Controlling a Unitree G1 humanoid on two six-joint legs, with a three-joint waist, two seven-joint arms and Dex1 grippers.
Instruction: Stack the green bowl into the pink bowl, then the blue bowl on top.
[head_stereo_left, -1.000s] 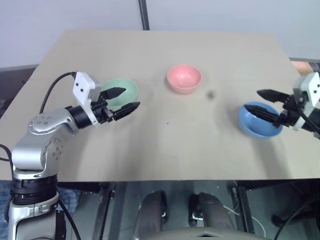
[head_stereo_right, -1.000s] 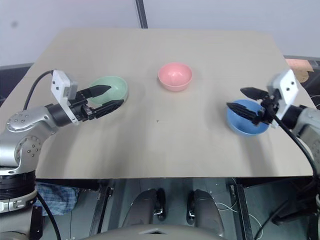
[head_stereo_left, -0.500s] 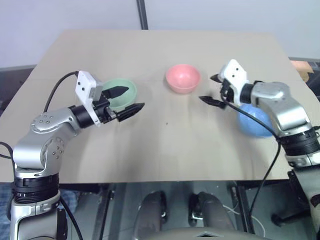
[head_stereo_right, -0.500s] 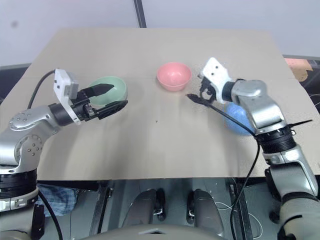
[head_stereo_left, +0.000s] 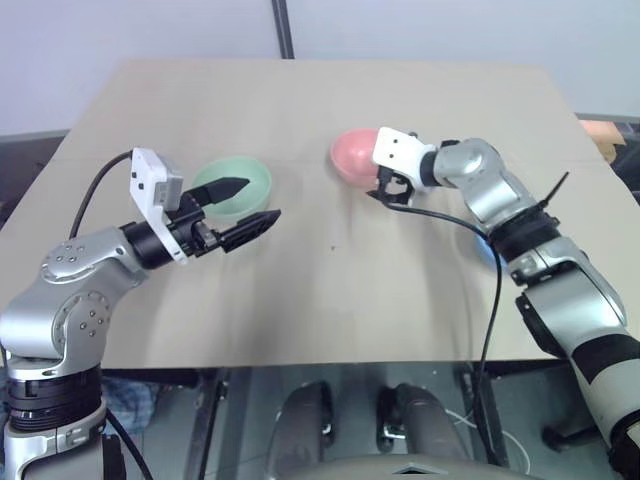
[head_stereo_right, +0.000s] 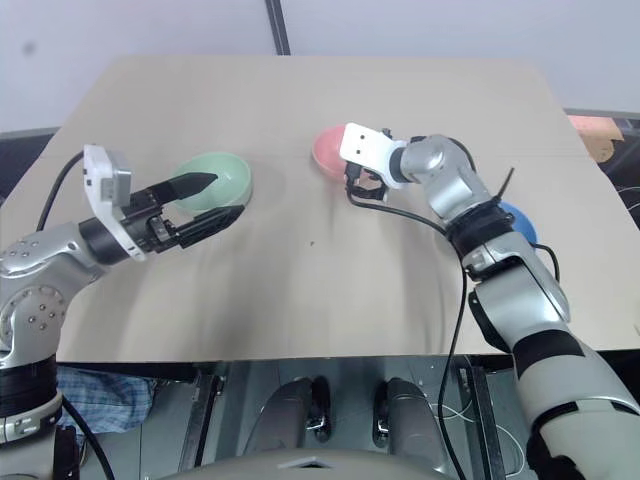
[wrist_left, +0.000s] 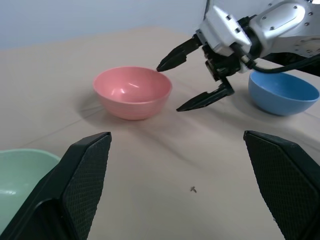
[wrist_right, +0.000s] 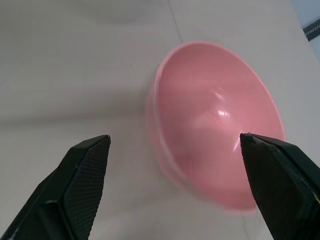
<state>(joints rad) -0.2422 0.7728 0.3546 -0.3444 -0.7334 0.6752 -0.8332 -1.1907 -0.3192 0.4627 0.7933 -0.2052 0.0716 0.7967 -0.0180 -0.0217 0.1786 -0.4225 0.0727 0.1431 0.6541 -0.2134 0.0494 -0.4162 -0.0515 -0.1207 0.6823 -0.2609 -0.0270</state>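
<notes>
**Right claw at the pink bowl, green bowl waiting by the left**

Your right gripper (wrist_left: 197, 75) stood spread wide and empty, its two fingers at the near side of the pink bowl (head_stereo_left: 352, 153), one of them clear of the wall; I could not tell whether the other touched the rim. The bowl lay straight ahead of that claw, mouth up, toward the far edge of the tabletop (head_stereo_left: 330, 300) and about midway across.

Your left gripper (head_stereo_left: 240, 207) was likewise released, holding nothing, fingers level and pointing across the table. The green bowl (head_stereo_left: 238, 186) sat just beyond it, toward the left edge, one finger over its rim. That arm was plainly the nearer to it.

The blue bowl (wrist_left: 282, 92) rested near the right edge, behind the right forearm, well apart from both claws.

Nothing was stacked yet; in my judgement the green bowl goes first, carried rightward to the pink one
</notes>
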